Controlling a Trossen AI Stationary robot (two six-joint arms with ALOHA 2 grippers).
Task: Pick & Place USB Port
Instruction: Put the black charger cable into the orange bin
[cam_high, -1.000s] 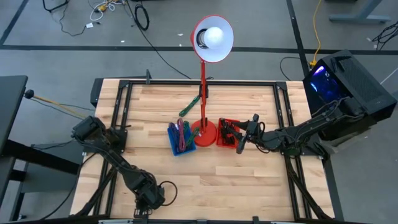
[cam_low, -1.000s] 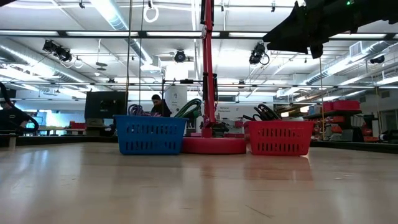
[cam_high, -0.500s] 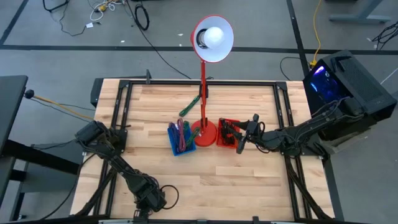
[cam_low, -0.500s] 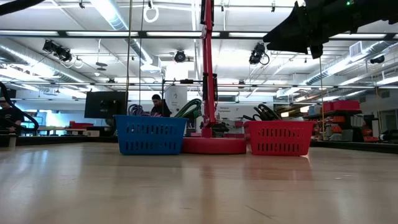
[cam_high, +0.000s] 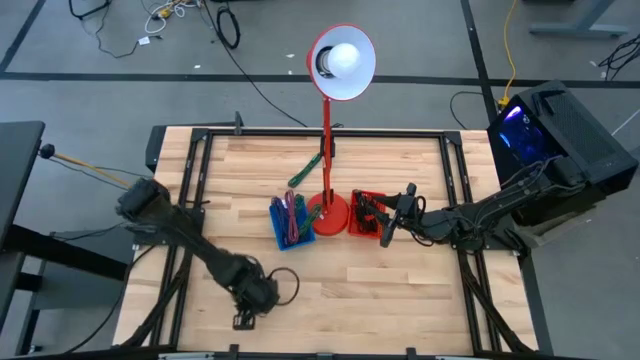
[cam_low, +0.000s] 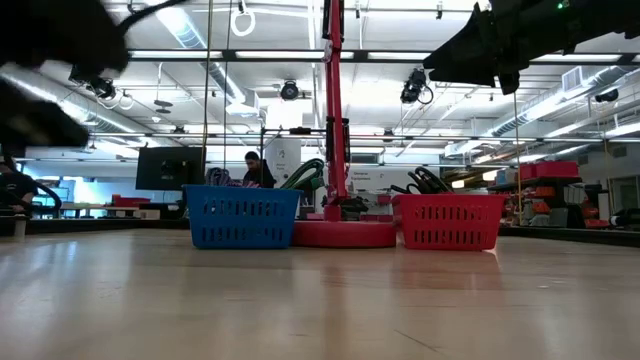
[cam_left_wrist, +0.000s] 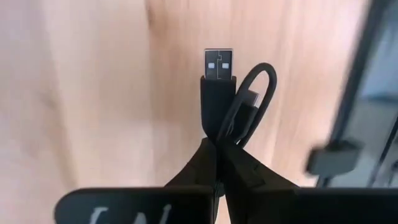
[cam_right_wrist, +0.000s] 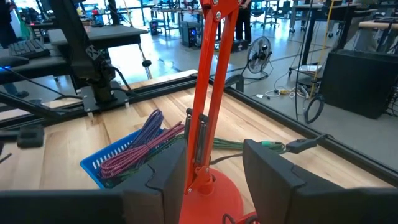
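Nearest me, at the front edge of the light wooden slatted table (cam_high: 400, 290), my left gripper (cam_left_wrist: 217, 152) has its two dark fingers pinched together on a black USB cable with a silver plug (cam_left_wrist: 217, 84). The plug sticks straight out past the fingertips and a loop of the cord curls just beside it. From above, that gripper (cam_high: 246, 318) sits front-left of centre, with a black loop (cam_high: 283, 287) of the arm's own wire showing next to the wrist.

Farther back, mid-table, the blue plastic mesh basket (cam_high: 287, 222) holds purple and pink coiled cables (cam_right_wrist: 134, 149). It stands just beside the round base of the red desk lamp (cam_high: 328, 212), whose tall stem rises between the two baskets. On the lamp's other side is the red plastic mesh basket (cam_high: 368, 216) with dark cables inside.

My right gripper (cam_high: 388, 232) hangs above the red basket's outer edge, fingers (cam_right_wrist: 273, 171) spread apart, holding nothing.

Behind the lamp, a green cable (cam_high: 306, 168) lies on the wood.
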